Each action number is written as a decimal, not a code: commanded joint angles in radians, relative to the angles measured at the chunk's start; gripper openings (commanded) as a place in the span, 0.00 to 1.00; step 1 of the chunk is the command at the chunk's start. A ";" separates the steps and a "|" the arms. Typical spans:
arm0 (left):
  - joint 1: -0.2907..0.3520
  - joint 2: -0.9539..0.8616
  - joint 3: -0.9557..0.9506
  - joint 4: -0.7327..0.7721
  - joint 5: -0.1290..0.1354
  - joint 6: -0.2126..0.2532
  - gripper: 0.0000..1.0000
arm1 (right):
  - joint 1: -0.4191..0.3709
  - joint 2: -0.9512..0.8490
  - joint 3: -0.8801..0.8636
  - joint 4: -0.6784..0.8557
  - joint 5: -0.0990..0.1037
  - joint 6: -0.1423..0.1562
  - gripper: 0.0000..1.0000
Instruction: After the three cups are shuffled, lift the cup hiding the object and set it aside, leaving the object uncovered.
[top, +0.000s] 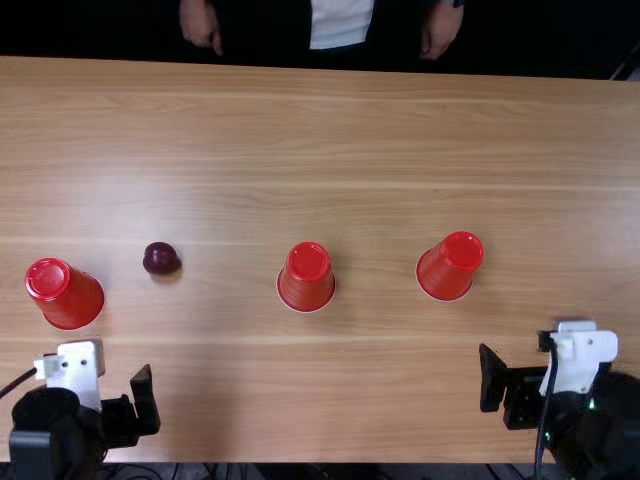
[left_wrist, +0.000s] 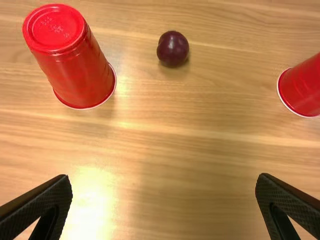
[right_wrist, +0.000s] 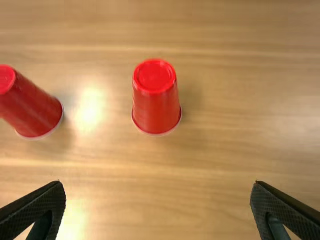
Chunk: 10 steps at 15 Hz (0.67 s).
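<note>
Three upturned red cups stand in a row on the wooden table (top: 320, 130): the left cup (top: 64, 292) by the left edge, the middle cup (top: 306, 276) and the right cup (top: 450, 265). A dark purple ball (top: 160, 258) lies uncovered just beside the left cup. At the near edge, the left gripper (left_wrist: 162, 179) and right gripper (right_wrist: 157, 184) are spread wide, empty.

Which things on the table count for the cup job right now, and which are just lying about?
Job: left cup, middle cup, right cup, dark ball lying uncovered between the left and middle ones, left tool, right tool.
Not part of it: the wooden table underneath.
</note>
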<state>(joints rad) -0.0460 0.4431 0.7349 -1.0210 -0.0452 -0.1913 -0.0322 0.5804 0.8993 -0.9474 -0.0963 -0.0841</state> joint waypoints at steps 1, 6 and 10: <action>0.003 -0.076 -0.061 0.036 -0.006 -0.011 1.00 | 0.012 -0.080 -0.073 0.020 -0.007 0.018 1.00; 0.035 -0.328 -0.236 0.207 -0.008 -0.009 1.00 | 0.006 -0.404 -0.300 0.135 -0.007 0.010 1.00; 0.041 -0.426 -0.344 0.268 -0.008 -0.009 1.00 | 0.002 -0.573 -0.415 0.192 -0.005 0.010 1.00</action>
<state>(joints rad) -0.0177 0.0345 0.4057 -0.7559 -0.0494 -0.1917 -0.0326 0.0257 0.5056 -0.7589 -0.0967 -0.0795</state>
